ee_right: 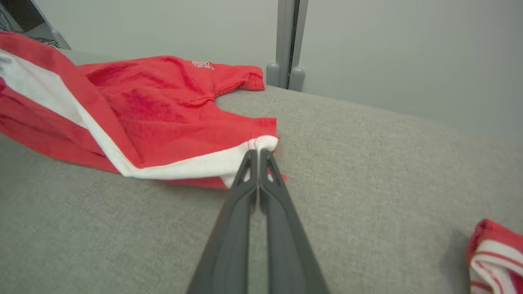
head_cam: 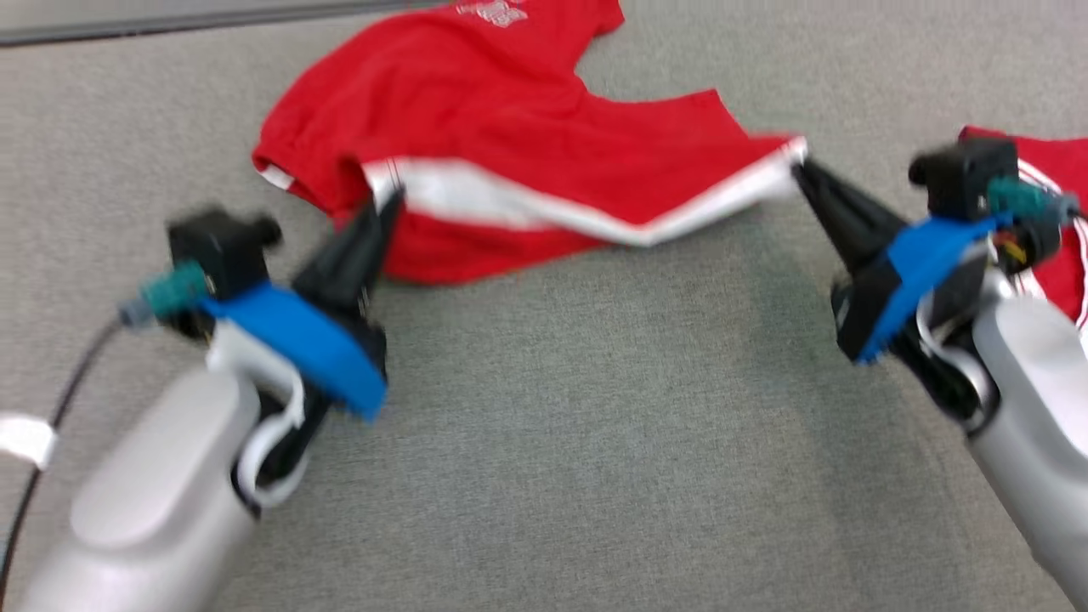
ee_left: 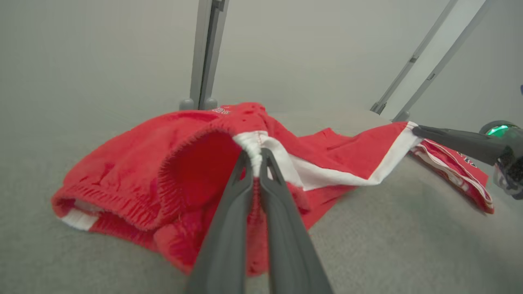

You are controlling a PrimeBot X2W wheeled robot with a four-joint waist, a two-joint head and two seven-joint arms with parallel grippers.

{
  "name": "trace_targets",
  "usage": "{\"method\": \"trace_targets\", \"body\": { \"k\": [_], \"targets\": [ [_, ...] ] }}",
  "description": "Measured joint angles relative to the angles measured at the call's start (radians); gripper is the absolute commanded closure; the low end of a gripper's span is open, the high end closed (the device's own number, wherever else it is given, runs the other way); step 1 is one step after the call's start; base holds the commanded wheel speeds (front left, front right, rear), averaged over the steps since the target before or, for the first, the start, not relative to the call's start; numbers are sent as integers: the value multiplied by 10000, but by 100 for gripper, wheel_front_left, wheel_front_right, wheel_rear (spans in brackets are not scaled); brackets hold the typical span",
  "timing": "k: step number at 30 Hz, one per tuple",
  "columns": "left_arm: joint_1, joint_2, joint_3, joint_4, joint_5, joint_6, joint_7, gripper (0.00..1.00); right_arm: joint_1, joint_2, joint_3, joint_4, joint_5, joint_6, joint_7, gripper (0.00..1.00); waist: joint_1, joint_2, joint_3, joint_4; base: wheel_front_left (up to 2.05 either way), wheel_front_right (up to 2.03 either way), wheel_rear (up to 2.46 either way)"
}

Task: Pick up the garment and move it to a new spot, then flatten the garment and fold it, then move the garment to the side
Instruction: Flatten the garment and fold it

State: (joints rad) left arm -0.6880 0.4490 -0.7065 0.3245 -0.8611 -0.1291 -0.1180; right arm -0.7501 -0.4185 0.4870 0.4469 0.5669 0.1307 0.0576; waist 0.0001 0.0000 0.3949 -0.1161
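1. Lying crumpled on the grey fabric surface (head_cam: 552, 425), the red shorts (head_cam: 510, 127) sit towards the far side, left of centre.
2. The left gripper (head_cam: 388, 201) pinches the shorts' elastic waistband at the white stripe.
3. The right gripper (head_cam: 801, 168) pinches the stripe's right-hand corner, lifting that edge.
4. A second red garment (head_cam: 1058, 229) lies at the far right.

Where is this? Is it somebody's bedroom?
Probably not: it looks like a robot test booth. A grey cloth-covered table, plain pale walls joined by metal posts, and a second red garment lying aside.
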Motion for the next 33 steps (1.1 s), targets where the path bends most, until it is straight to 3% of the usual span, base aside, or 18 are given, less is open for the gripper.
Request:
{"method": "trace_targets", "body": {
  "k": [6,8,12,16,22,25,27,30,33],
  "targets": [
    [1837,1055,-1120,-1285,-863,0,468,100,2752,-1478,-23,-2153,1519,-2,1634,100,-2,0,-871,320,0,0,0],
    [2379,1367,-1289,-1718,-1135,-2,706,100,3799,-1670,-330,-2978,2217,0,2291,100,-3,0,-1158,435,0,0,0],
    [3628,1935,-1569,-2796,-2276,8,1628,100,5704,-2155,-1275,-4190,2378,0,3733,100,-3,0,-1621,529,0,0,0],
    [4851,2736,-1749,-4385,-3289,543,2347,100,7627,-1967,-2744,-5310,2245,0,5354,100,-4,0,-2007,572,0,0,0],
    [6241,3519,-1670,-6324,-4249,1417,2445,100,9956,-729,-5329,-7632,1538,0,7455,100,-3,0,-2271,767,0,0,0],
    [6450,3526,-1413,-6761,-4497,1400,1977,100,9965,-125,-5933,-8849,1273,0,7616,100,-3,0,-2281,871,0,0,0],
    [6448,3371,-1375,-6736,-4395,1383,1785,100,9658,-63,-5969,-9104,1012,0,7685,100,-3,0,-2277,947,0,0,0],
    [6193,2857,-1177,-6406,-4180,1244,1331,100,8597,-140,-5595,-9058,951,0,7398,100,-1,0,-2220,1069,0,0,0],
    [5713,2362,-1049,-5747,-4086,777,1007,100,7335,-539,-4876,-8518,997,0,6796,100,-1,0,-2108,1188,0,0,0]
  ]
}}
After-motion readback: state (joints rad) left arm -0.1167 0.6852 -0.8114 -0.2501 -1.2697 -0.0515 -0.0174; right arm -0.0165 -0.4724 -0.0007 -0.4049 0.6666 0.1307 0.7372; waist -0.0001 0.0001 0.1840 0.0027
